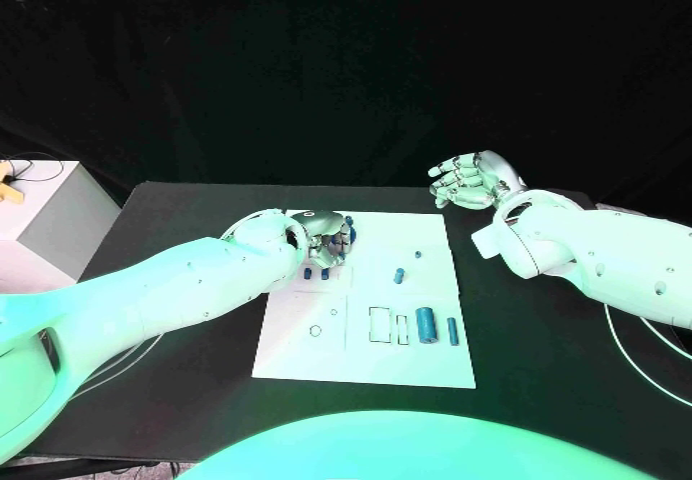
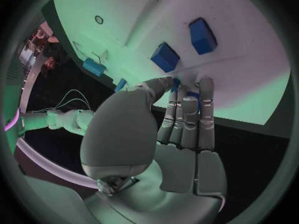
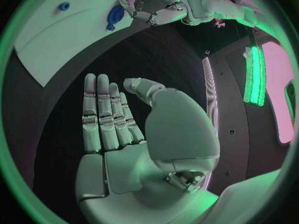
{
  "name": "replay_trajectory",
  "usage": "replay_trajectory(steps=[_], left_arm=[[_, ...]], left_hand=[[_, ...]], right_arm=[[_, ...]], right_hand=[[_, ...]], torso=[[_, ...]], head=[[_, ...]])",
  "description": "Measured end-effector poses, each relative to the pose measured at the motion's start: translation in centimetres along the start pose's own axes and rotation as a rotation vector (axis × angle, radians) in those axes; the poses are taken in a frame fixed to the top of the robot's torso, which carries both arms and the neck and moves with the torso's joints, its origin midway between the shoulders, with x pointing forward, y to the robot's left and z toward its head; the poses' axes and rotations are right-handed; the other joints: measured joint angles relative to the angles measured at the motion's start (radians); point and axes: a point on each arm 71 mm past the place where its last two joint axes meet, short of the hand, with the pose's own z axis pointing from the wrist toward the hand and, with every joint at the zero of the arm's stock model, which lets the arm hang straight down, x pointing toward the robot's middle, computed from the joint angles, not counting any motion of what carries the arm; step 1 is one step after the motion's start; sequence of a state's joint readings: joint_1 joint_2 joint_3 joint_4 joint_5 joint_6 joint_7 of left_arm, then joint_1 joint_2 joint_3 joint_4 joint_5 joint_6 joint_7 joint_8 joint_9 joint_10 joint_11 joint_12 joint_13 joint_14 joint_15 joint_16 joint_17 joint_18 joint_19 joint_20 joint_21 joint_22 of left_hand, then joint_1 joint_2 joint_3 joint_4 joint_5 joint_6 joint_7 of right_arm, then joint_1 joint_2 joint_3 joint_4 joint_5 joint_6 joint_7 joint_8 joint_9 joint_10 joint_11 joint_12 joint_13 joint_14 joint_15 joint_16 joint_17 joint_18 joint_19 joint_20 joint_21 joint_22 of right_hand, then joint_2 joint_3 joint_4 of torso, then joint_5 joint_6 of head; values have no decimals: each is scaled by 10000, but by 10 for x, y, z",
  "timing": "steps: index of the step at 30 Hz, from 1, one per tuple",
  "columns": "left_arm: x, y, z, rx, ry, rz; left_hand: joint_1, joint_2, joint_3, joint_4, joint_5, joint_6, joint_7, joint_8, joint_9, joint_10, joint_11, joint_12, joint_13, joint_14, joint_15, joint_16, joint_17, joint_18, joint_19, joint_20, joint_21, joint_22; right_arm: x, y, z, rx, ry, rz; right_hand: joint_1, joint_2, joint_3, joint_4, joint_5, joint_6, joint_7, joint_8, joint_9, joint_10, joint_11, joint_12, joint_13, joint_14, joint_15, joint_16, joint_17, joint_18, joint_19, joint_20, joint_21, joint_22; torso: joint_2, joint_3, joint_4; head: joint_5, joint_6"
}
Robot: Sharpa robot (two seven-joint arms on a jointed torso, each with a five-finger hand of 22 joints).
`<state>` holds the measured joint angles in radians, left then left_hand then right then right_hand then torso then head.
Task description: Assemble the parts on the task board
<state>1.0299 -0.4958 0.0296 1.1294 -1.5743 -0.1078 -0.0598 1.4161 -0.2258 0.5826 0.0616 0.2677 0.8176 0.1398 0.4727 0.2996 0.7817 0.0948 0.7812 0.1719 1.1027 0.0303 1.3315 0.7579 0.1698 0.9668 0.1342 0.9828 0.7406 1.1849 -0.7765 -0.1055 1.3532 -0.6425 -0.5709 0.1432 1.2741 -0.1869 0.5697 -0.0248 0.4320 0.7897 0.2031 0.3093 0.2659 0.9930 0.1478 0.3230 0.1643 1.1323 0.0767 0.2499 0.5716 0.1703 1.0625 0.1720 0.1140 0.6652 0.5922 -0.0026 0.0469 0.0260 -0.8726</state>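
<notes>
Lab: black-draped backdrop (image 1: 346, 80), test table (image 1: 188, 215).

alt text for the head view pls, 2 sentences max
The robot's left hand reaches for a small blue part at the far left corner of the white task board. Its right hand hovers empty beyond the board's far right corner.

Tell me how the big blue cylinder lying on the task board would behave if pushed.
The big blue cylinder lies on its side on the flat task board, so it would probably roll if nudged across its axis. It looks solid and stiff, likely light given its small size. Its smooth round surface might slip in a loose grasp.
</notes>
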Motion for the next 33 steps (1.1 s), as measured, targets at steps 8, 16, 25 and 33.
replay_trajectory(steps=[8,16,25,33], left_arm=[[1,0,0,13,28,3],[1,0,0,0,115,11],[1,0,0,-5,85,10],[-1,0,-3,97,-145,-44]], left_hand=[[-32,32,67,-66,0,158,49,-106,-55,103,25,-45,-79,73,6,115,-7,-1,0,0,68,66],[161,295,330,-468,-6,917,74,-224,-48,1098,-126,-324,-279,833,-173,628,827,0,66,-115,521,331],[182,449,636,-834,-85,1318,32,-575,3,1744,-118,-930,-465,1326,-216,783,1285,2,308,-200,1126,904],[153,525,768,-967,-87,1439,45,-776,91,1956,-90,-1366,-548,1480,-230,820,1425,1,466,-213,1318,1136]], right_arm=[[0,0,0,-3,10,4],[1,0,0,-3,10,5],[1,0,0,-7,12,11],[1,0,0,-9,17,15]], right_hand=[[0,0,0,0,0,0,0,0,0,0,0,0,1,0,0,0,-9,0,0,0,0,0],[0,0,0,0,0,0,0,0,-13,35,34,0,-62,39,39,0,-26,0,0,0,-42,-46],[0,0,0,0,0,0,0,0,-12,35,34,0,-62,39,39,0,-26,0,0,0,-41,-46],[0,0,0,0,0,0,0,0,-12,34,34,0,-61,39,39,0,-25,0,0,0,-41,-46]], torso=[[-6,6,5],[-8,6,5],[-9,5,9],[-9,-4,8]], head=[[-11,0],[-10,0],[-2,0],[7,0]])
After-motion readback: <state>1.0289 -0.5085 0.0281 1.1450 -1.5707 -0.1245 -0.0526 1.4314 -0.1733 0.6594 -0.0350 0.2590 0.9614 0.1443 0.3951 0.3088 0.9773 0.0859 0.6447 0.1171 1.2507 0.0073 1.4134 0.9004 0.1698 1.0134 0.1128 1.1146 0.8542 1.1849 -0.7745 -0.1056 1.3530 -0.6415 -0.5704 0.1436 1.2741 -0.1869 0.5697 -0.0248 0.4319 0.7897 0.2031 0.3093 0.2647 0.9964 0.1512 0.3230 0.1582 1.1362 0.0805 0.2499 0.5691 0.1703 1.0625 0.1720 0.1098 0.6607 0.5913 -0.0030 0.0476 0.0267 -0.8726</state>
